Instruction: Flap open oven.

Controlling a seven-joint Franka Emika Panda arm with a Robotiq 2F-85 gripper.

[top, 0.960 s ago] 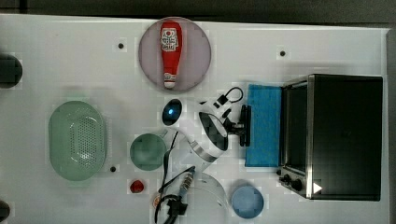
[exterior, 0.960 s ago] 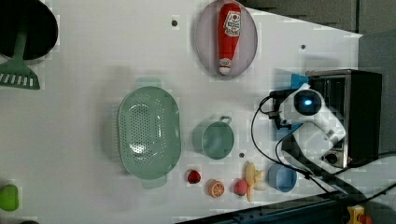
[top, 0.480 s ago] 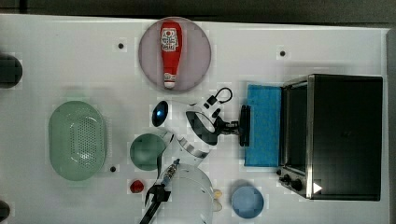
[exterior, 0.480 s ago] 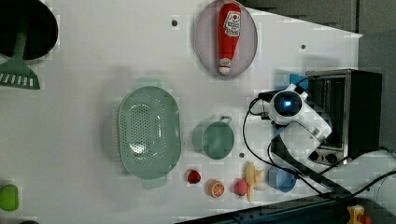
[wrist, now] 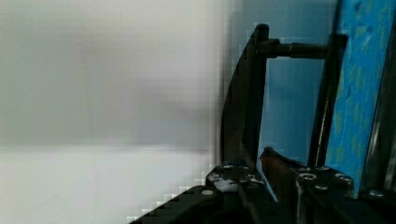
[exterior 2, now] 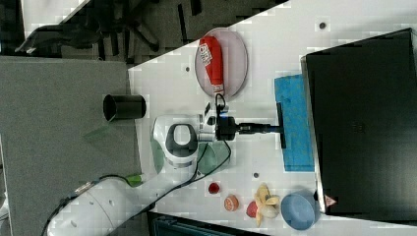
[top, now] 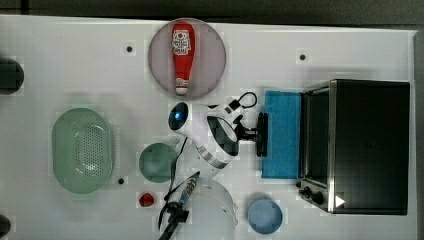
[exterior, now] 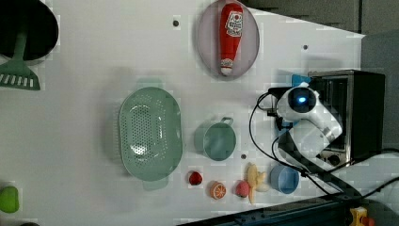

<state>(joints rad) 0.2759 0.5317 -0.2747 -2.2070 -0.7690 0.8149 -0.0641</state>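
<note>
In the top view my hand reaches toward the top view's right and is closed on the dark handle of the oven, which stands at the right end of the worktop. The door lies folded down nearly flat, its blue glass facing up between the handle and the oven's silver frame. The handle's long axis runs up and down the top view, square across my reach, so the swing goes about the hinge at the frame. In the left view the oven sits at the right side, and my arm covers most of the door, with my hand in front of the opening. In the right view my fingers run level toward the right view's right, and my hand clamps the handle bar just before the blue door, the black oven body beyond it. In the wrist view the handle stands as a dark curved bar on its post, pinched at my fingertips, with the blue door right behind. I judge the door nearly or fully down, little swing left.
</note>
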